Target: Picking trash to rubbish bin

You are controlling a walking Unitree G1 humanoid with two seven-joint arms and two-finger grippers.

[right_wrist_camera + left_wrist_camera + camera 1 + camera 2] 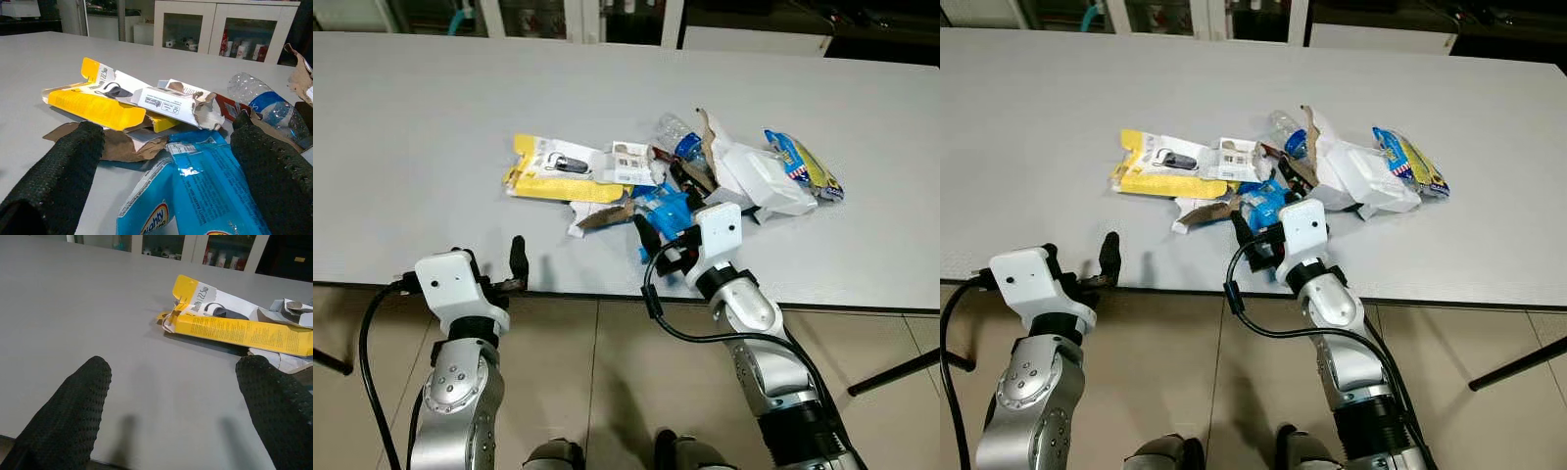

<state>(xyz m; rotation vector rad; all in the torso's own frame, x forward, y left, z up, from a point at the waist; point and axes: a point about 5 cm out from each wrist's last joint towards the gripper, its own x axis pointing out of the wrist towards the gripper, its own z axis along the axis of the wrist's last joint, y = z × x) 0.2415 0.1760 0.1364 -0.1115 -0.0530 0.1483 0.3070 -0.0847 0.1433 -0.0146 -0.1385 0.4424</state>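
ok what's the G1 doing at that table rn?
It stands at the near edge of a grey table with a heap of trash. The right gripper is at the heap, fingers open on either side of a blue wrapper, not closed on it yet. Next to it lie a yellow package, a clear plastic bottle and a white carton. The left gripper is open at the table edge, holding nothing.

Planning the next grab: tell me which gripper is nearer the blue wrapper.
Right. The right gripper straddles the blue wrapper; the left gripper sits apart at the table edge.
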